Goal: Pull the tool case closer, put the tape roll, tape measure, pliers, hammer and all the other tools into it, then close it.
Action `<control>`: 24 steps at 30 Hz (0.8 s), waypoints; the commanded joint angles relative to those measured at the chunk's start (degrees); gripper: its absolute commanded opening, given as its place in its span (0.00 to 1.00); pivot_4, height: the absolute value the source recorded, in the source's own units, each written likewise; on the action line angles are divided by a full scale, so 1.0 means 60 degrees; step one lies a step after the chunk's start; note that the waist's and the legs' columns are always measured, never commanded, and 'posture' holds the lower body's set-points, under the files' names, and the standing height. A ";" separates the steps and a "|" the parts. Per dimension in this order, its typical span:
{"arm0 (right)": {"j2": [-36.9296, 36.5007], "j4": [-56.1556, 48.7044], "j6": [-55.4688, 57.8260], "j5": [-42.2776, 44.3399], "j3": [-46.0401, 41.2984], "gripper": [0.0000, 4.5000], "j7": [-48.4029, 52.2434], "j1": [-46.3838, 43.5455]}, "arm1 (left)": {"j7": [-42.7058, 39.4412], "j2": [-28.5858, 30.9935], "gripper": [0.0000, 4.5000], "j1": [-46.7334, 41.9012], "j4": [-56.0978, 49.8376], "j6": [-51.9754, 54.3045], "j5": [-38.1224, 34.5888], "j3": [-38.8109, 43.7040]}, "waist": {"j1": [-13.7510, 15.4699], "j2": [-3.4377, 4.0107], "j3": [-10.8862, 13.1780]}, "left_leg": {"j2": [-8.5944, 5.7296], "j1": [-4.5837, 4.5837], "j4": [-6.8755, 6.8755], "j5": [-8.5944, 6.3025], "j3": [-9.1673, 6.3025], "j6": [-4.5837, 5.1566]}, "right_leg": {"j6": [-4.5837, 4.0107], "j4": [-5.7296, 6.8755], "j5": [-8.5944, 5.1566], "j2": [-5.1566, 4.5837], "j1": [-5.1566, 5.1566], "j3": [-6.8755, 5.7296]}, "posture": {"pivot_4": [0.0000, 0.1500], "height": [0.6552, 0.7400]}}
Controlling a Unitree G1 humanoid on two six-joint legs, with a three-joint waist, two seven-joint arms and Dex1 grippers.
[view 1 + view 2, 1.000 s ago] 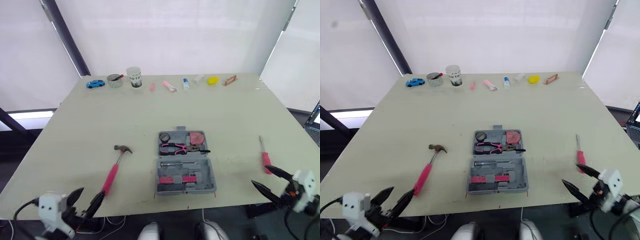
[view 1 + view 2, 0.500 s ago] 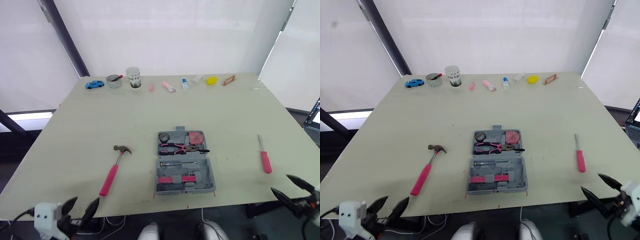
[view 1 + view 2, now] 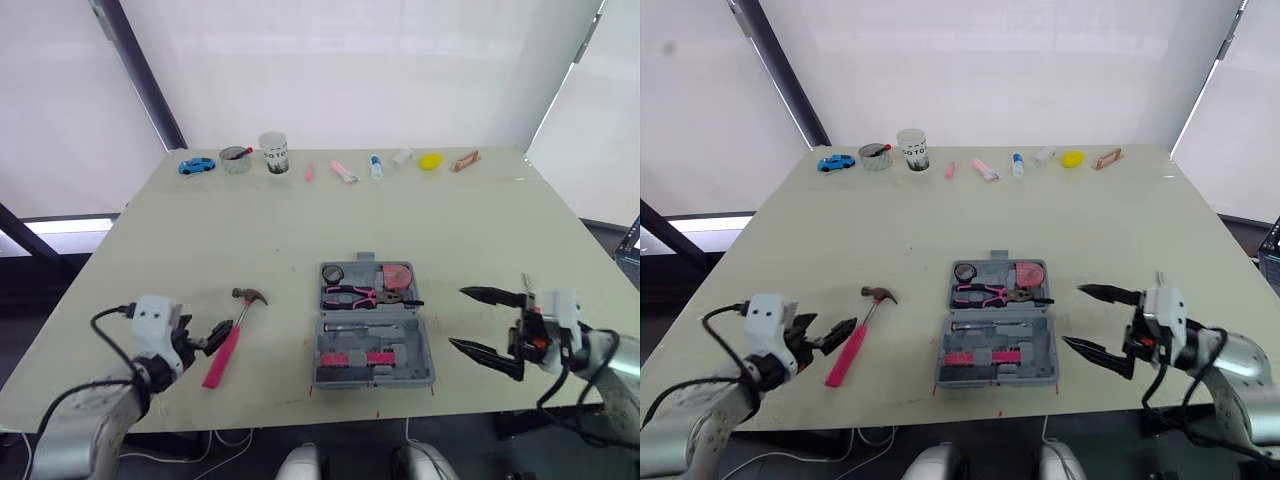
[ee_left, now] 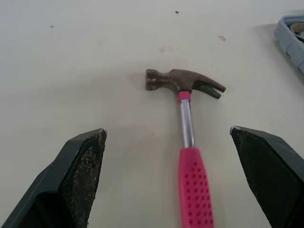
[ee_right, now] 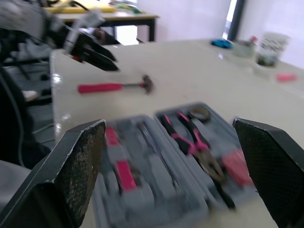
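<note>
The grey tool case [image 3: 372, 381] lies open near the table's front edge. Pink-handled pliers [image 3: 362, 294], a round tape measure [image 3: 332, 273] and smaller pink tools sit in it. The pink-handled hammer [image 3: 225, 348] lies to its left, head [image 4: 183, 80] pointing away from me. My left gripper [image 3: 208, 338] is open at the hammer's handle, one finger on each side of the handle [image 4: 194, 185]. My right gripper [image 3: 476, 324] is open just right of the case, pointing at it. A screwdriver tip [image 3: 524, 281] shows behind it. A glass bowl stands at the far edge.
Along the far edge stand a blue toy car [image 3: 197, 165], a white cup [image 3: 272, 153], small pink items [image 3: 340, 172], a yellow object [image 3: 430, 160] and a brown piece [image 3: 461, 160]. The front table edge runs just below the case.
Both arms have risen from below the table's front edge. The left gripper has moved in to the hammer's handle. The right gripper now sits beside the case, covering the pink screwdriver.
</note>
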 commanded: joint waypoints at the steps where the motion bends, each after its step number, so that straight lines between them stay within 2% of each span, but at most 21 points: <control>1: -0.0049 -0.0407 0.0261 0.0257 0.0331 1.00 0.0242 -0.0515 | 0.0273 0.0112 0.99 -0.0640 0.0422 0.0506 0.0286 -0.0363 | 0.0008 -0.0005 0.0004 | 0.0000 -0.0001 0.0000 0.0000 -0.0001 0.0000 | 0.0000 0.0000 0.0000 0.0000 0.0000 0.0000 | 1.00 1.00; 4: 0.0019 -0.0276 0.0288 0.0176 0.0531 1.00 0.0294 -0.0848 | 0.0417 -0.0022 0.99 -0.1293 0.0791 0.0899 0.0396 -0.0733 | 0.0034 -0.0016 0.0010 | -0.0001 -0.0008 0.0001 0.0000 -0.0008 0.0000 | 0.0000 -0.0001 0.0001 -0.0001 -0.0001 -0.0008 | 1.00 1.00; 7: 0.0083 -0.0123 0.0194 0.0036 0.0660 1.00 0.0367 -0.0978 | 0.0458 -0.0167 0.84 -0.1784 0.1133 0.0937 0.0600 -0.1122 | 0.0037 -0.0021 0.0011 | -0.0005 -0.0013 0.0002 0.0001 -0.0011 -0.0001 | 0.0001 -0.0001 0.0002 -0.0007 -0.0001 -0.0010 | 1.00 1.00; 8: 0.0107 -0.0085 0.0162 0.0003 0.0669 1.00 0.0359 -0.0986 | 0.0463 -0.0201 0.73 -0.1872 0.1193 0.0928 0.0643 -0.1212 | 0.0033 -0.0022 0.0012 | -0.0006 -0.0014 0.0002 0.0001 -0.0012 -0.0001 | 0.0000 -0.0002 0.0003 -0.0007 -0.0001 -0.0011 | 1.00 1.00; 9: 0.0124 -0.0046 0.0103 -0.0058 0.0684 1.00 0.0347 -0.0984 | 0.0477 -0.0225 0.66 -0.1953 0.1263 0.0939 0.0692 -0.1288 | 0.0032 -0.0023 0.0013 | -0.0006 -0.0014 0.0002 0.0001 -0.0012 -0.0001 | 0.0000 -0.0003 0.0003 -0.0007 -0.0001 -0.0010 | 1.00 1.00; 21: 0.0452 -0.0139 -0.0314 -0.0424 0.0760 1.00 0.0014 -0.0727 | 0.1040 -0.1021 0.66 -0.3305 0.3329 0.0249 0.1800 -0.1970 | 0.0073 -0.0021 0.0012 | -0.0010 -0.0014 0.0006 0.0002 -0.0009 -0.0002 | 0.0000 0.0003 0.0004 -0.0007 0.0004 -0.0019 | 1.00 1.00; 24: 0.0471 -0.0159 -0.0348 -0.0455 0.0761 1.00 -0.0037 -0.0692 | 0.0982 -0.1063 0.48 -0.3451 0.3622 0.0089 0.1935 -0.1983 | 0.0057 -0.0020 0.0012 | -0.0011 -0.0014 0.0005 0.0003 -0.0009 -0.0002 | 0.0000 0.0004 0.0004 -0.0005 0.0004 -0.0019 | 1.00 1.00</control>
